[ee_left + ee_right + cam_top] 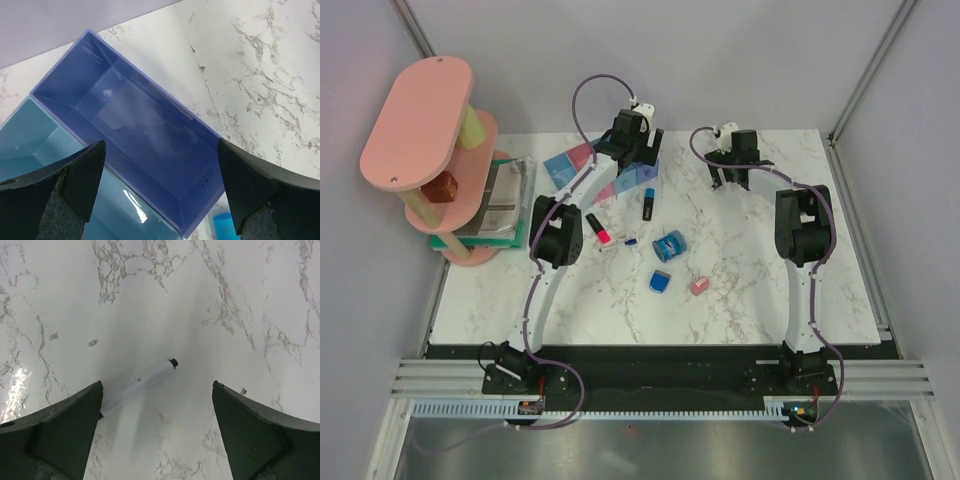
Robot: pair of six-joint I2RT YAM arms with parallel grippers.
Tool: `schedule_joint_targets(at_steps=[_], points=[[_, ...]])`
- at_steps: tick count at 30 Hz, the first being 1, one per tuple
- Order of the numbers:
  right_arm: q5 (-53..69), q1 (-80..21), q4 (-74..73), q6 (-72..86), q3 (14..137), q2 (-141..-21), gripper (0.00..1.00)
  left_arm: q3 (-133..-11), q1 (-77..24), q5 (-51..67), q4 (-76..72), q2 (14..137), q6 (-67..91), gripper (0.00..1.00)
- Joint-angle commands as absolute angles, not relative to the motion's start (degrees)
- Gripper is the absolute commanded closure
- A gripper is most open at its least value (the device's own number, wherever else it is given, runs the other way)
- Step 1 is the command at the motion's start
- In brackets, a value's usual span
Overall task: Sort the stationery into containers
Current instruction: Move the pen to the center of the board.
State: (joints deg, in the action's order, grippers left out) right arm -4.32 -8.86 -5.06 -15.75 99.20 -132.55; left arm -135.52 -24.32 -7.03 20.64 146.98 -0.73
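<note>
The four joined bins (572,160) stand at the table's back left. My left gripper (632,150) hovers open and empty over their right end. Its wrist view shows the empty purple-blue bin (145,130) and a light blue bin (40,150) below the gripper (160,190). On the table lie a pink-capped marker (599,229), a blue-capped marker (647,205), a thin pen (625,241), a blue roll (670,246), a blue wedge (660,282) and a pink eraser (699,286). My right gripper (728,175) is open over a white pen (137,385), which lies near its left finger.
A pink tiered shelf tower (430,150) stands at the left edge, with a stack of flat trays (505,200) beside it. A blue tip (225,225) shows just past the purple-blue bin's corner. Bare marble (790,290) lies at the right.
</note>
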Motion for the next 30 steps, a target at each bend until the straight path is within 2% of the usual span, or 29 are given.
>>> schedule_joint_targets(at_steps=[1, 14, 30], points=[[-4.04, -8.88, -8.35, -15.82, 96.95, -131.13, 0.02, -138.07, -24.08, -10.81, 20.57, 147.66, -4.04, 0.0], [-4.31, -8.88, -9.58, -14.94, 91.85, -127.53, 0.02, -136.14, -28.47, -3.25, 22.5, 149.41, -8.43, 0.0], [-4.48, -8.96, -12.13, -14.33, 77.54, -117.6, 0.02, -135.35, -33.84, -0.26, 26.01, 148.54, -8.7, 0.0]])
